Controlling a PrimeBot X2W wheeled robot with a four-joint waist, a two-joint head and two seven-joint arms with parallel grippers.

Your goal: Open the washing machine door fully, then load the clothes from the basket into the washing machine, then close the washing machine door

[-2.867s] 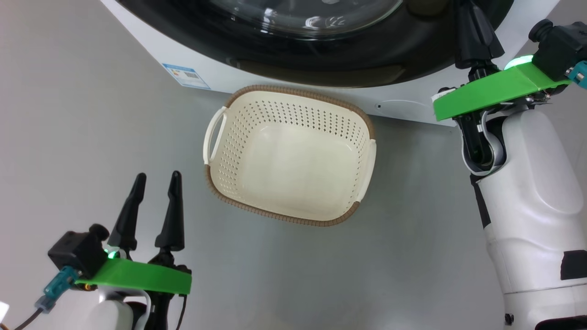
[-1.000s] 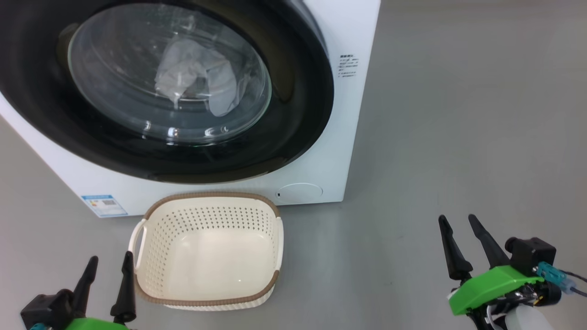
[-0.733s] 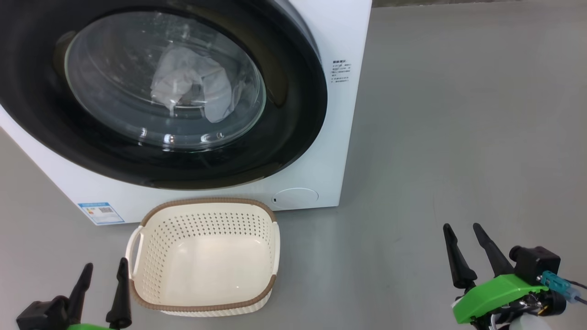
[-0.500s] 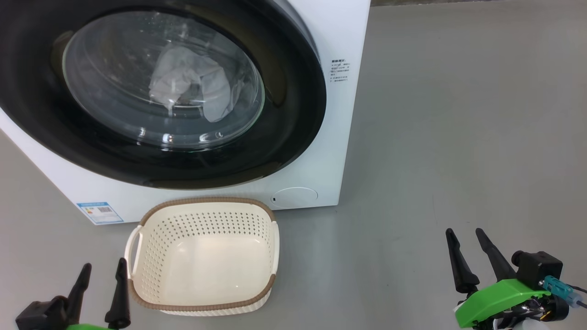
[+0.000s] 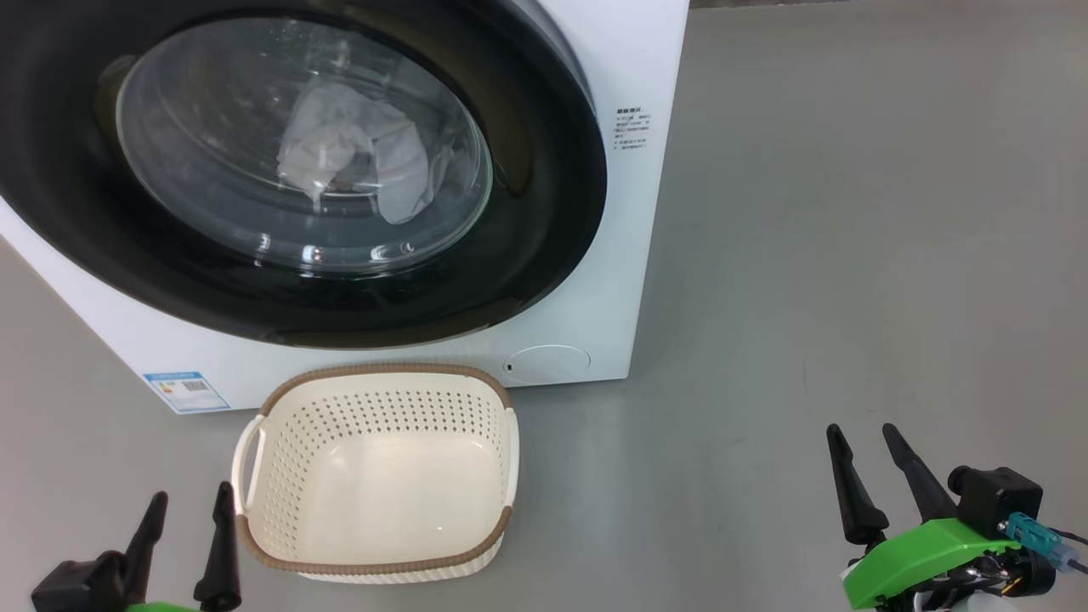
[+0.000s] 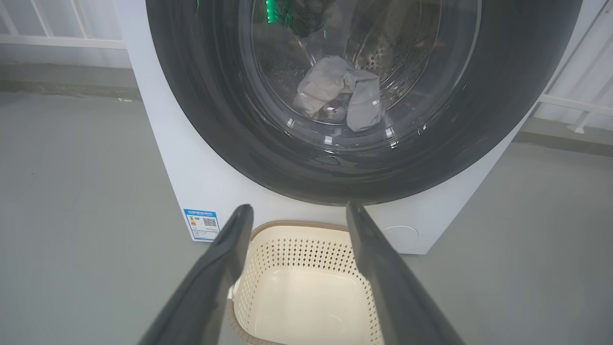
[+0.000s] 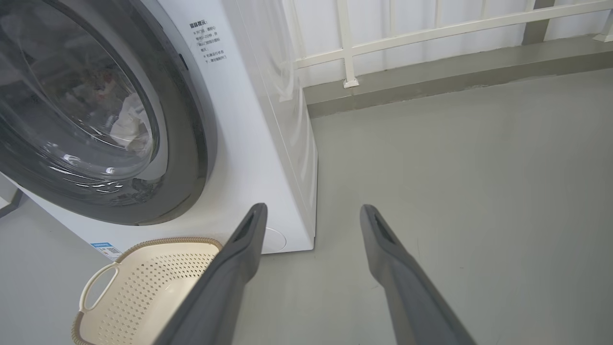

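The washing machine door [image 5: 544, 170] is shut, with the clothes [image 5: 357, 161] behind its glass.
We see the door's top and left part cut off at the head view's edge. The clothes lie in the washing machine [image 5: 633, 272] as a pale bundle; through the reflections we can tell they are greyish white. The basket [image 5: 382, 372] stands on the floor [image 5: 850, 255] just before the machine. Our left end effector [image 5: 192, 491], near the basket, and right end effector [image 5: 861, 429], well apart, are released and hold nothing.

The grey floor [image 5: 850, 212] carries the washing machine [image 5: 629, 238], with the empty basket [image 5: 378, 565] just in front.
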